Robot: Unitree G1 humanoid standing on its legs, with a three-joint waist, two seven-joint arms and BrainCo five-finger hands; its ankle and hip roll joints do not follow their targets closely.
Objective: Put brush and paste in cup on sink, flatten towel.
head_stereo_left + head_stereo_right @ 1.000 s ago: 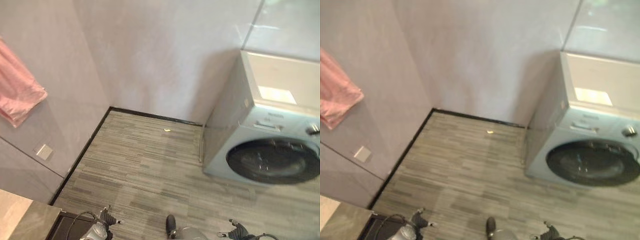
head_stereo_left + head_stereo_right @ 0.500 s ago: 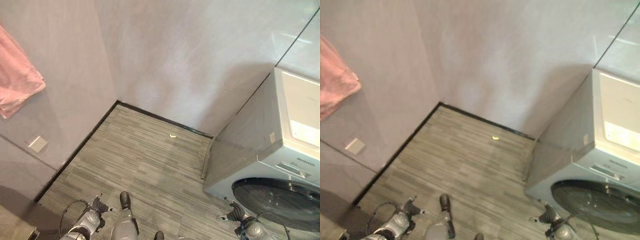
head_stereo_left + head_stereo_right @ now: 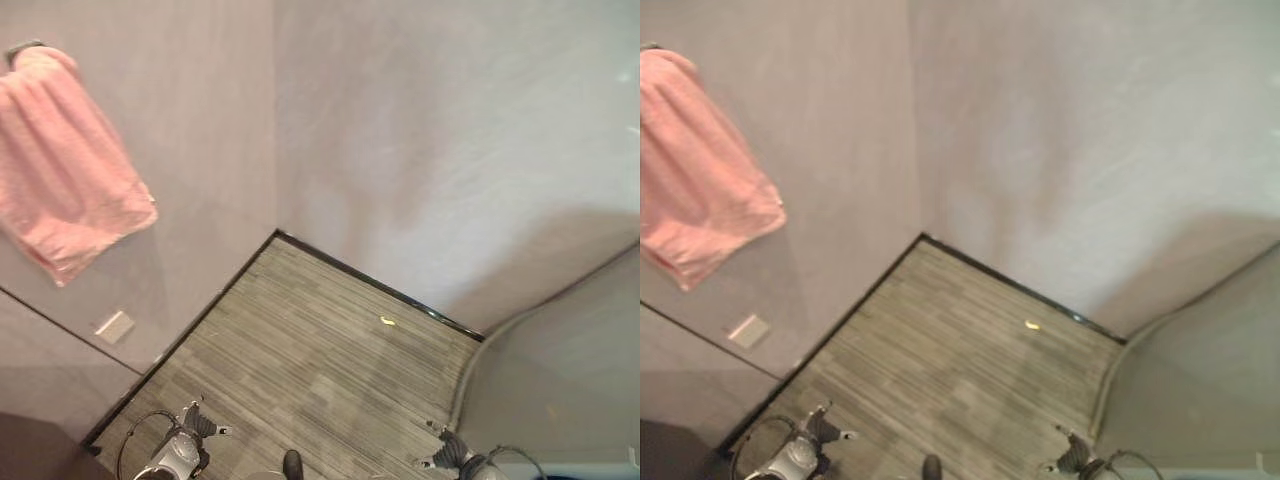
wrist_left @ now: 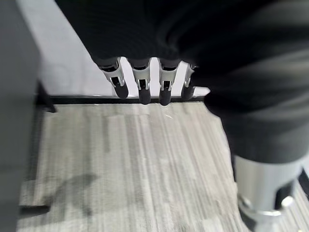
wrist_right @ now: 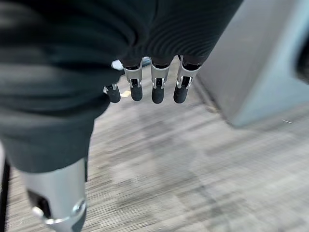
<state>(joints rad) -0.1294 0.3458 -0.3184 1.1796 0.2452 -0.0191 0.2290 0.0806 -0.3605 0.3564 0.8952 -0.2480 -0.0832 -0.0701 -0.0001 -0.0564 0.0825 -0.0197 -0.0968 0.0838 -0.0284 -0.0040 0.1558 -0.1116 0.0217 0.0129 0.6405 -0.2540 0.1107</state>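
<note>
Pink towel (image 3: pixel 68 165) bunched on the wall, high above and well apart from left hand (image 3: pixel 196 424). Left hand hanging low near the black skirting (image 3: pixel 180 340), fingers relaxed, empty. Bare striped floor (image 3: pixel 320 370) between hands. Right hand (image 3: pixel 447 452) relaxed, empty, beside grey washer side (image 5: pixel 260 63).

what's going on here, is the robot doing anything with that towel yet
Not yet. The pink towel hangs bunched on the wall, up on the robot's left, and neither robot hand touches it. The left robot hand and the right robot hand both hang low over the grey striped floor, fingers relaxed and holding nothing. A small yellow scrap lies on the floor near the far wall. The robot stands in a corner of the room, with the towel out of its hands.
</note>
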